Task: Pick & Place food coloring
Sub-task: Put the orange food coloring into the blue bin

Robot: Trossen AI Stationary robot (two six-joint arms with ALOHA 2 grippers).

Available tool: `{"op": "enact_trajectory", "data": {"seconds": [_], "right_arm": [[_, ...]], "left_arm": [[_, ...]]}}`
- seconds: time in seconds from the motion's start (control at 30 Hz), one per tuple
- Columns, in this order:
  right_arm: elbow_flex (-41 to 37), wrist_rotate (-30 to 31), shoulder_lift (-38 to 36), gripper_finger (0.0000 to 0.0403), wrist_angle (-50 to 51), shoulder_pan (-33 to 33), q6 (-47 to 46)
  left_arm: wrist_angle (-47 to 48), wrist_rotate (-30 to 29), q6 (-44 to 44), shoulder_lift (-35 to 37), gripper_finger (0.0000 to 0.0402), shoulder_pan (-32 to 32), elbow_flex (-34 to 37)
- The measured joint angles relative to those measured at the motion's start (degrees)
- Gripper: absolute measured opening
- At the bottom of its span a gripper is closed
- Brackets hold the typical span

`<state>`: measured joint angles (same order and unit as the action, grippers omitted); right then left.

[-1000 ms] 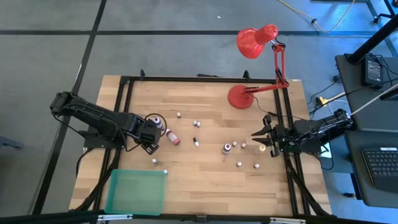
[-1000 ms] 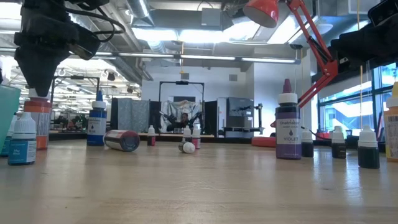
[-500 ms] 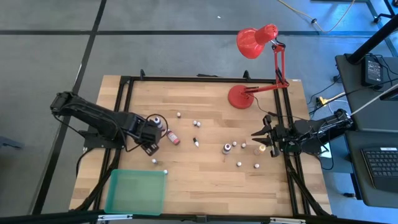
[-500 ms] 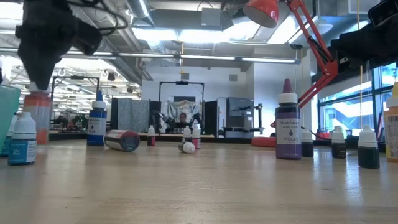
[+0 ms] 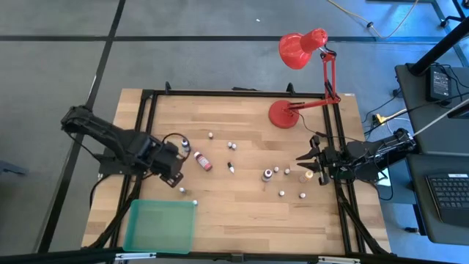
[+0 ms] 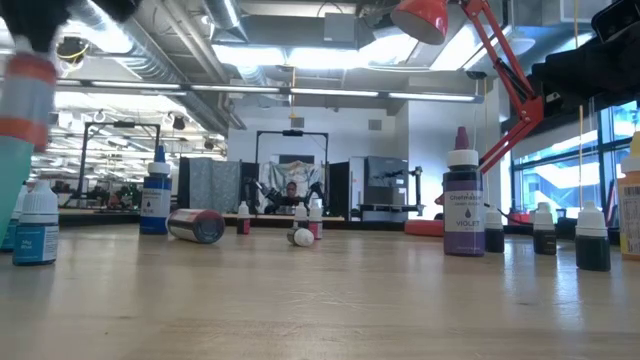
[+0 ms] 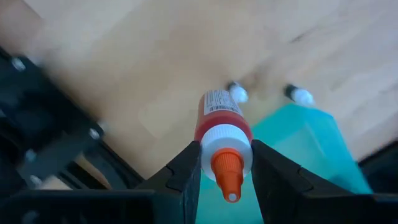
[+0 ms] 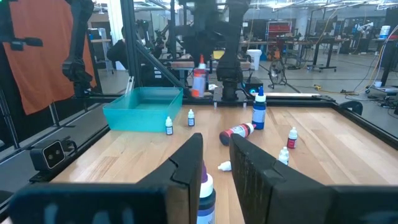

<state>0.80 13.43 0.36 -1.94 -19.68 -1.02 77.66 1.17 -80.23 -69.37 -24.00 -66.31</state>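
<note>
Gripping orange-capped bottle (image 7: pixel 221 134), left gripper (image 7: pixel 225 167) clamped, lifted.

Pale wooden table (image 5: pixel 242 198), translucent plastic tray (image 5: pixel 161 226), glossy lamp (image 5: pixel 302 48).

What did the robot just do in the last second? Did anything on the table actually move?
The left gripper, shut on an orange bottle, lifted it off the table and drew back toward the green tray. The right gripper stayed parked by the table's right edge. The other bottles and the red lamp stayed put.
</note>
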Motion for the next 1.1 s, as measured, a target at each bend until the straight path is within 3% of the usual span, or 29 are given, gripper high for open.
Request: {"op": "enact_trajectory", "data": {"seconds": [0.4, 0.67, 0.97, 1.1], "right_arm": [[0.0, 0.0, 0.0, 0.0084, 0.0, 0.0, 0.0], [0.0, -0.02, 0.0, 0.0084, -0.02, 0.0, 0.0], [0.02, 0.0, 0.0, 0.0084, -0.02, 0.0, 0.0], [0.01, -0.01, 0.0, 0.0084, 0.0, 0.01, 0.0]], "left_arm": [[0.75, -0.47, -36.24, -0.78, 0.0113, -22.61, -0.19], [0.48, -0.55, -50.49, -5.88, 0.0113, -33.78, -0.35], [-2.22, -0.05, -51.05, -10.09, 0.0113, -35.97, -0.17], [-2.93, 2.81, -51.24, -10.61, 0.0113, -35.99, -0.17]]}}
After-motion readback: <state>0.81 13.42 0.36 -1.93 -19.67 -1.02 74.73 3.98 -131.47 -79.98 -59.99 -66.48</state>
